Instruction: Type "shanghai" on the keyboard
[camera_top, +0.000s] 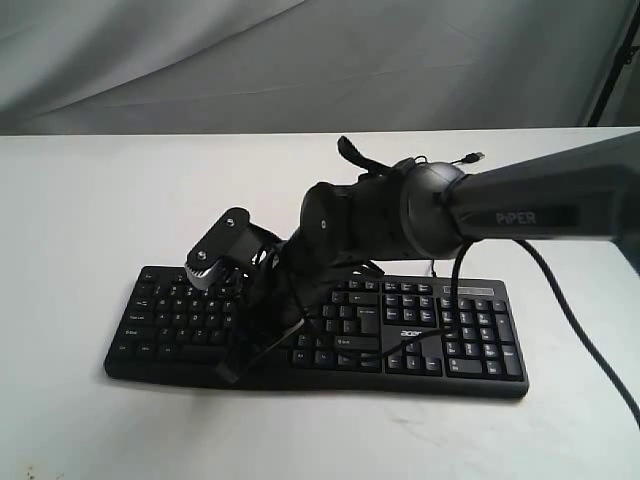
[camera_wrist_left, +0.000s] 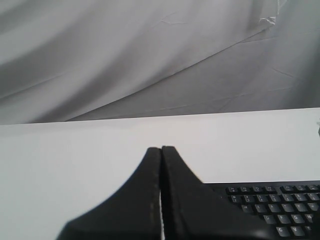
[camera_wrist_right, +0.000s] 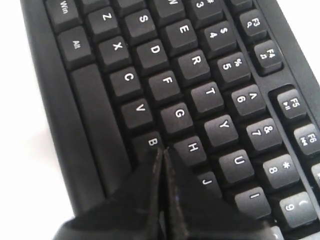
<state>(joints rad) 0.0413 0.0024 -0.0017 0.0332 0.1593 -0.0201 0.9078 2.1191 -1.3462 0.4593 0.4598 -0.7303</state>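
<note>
The black keyboard (camera_top: 470, 350) lies across the white table, its "acer" logo right of the letter keys. My right gripper (camera_top: 232, 372) reaches across from the right and hangs low over the keyboard's left half. Close up, its tip (camera_wrist_right: 162, 150) is shut and empty, pointing at the seam between the B key (camera_wrist_right: 151, 142) and the H key (camera_wrist_right: 192, 146). My left gripper (camera_wrist_left: 161, 148) is shut on nothing over bare table, with a corner of the keyboard (camera_wrist_left: 280, 210) beside it. I cannot find the left arm in the exterior view.
The keyboard's thin cable runs behind the right arm and ends in a USB plug (camera_top: 472, 157) on the table (camera_top: 100, 200). A grey cloth backdrop (camera_top: 200, 60) hangs behind the table's far edge.
</note>
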